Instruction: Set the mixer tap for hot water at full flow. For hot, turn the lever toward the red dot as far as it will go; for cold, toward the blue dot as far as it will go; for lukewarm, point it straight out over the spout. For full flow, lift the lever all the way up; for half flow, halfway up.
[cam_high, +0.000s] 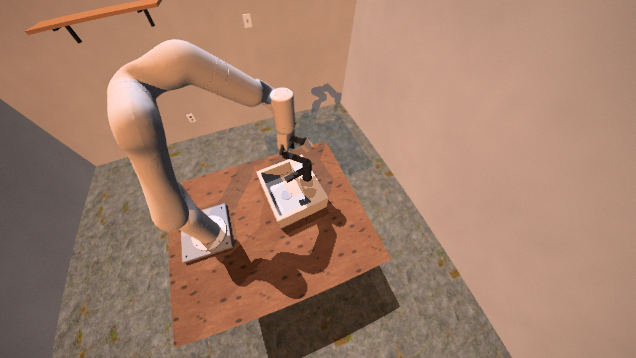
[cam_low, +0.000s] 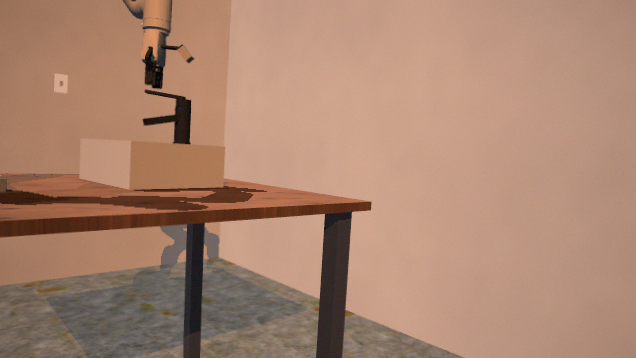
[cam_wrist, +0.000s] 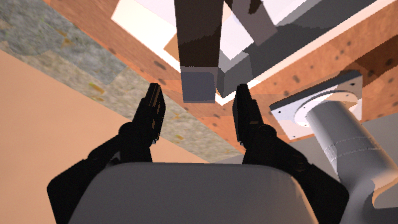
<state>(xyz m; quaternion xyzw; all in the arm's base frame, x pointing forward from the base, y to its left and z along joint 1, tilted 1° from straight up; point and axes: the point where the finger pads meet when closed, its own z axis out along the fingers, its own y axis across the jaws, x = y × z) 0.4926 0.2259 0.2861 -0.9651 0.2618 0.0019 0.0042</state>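
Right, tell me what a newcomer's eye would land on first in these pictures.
First the big pale arm, arching from its base plate at the near-left of the wooden table over to the white sink by the far edge. Next the dark mixer tap on the sink's rim, its lever lying low. The gripper hangs open just above the lever's end, a finger on either side, not touching it.

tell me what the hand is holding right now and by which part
Nothing is held. The hand is open, its fingers apart above the free end of the tap lever, with a gap on each side and no contact showing.
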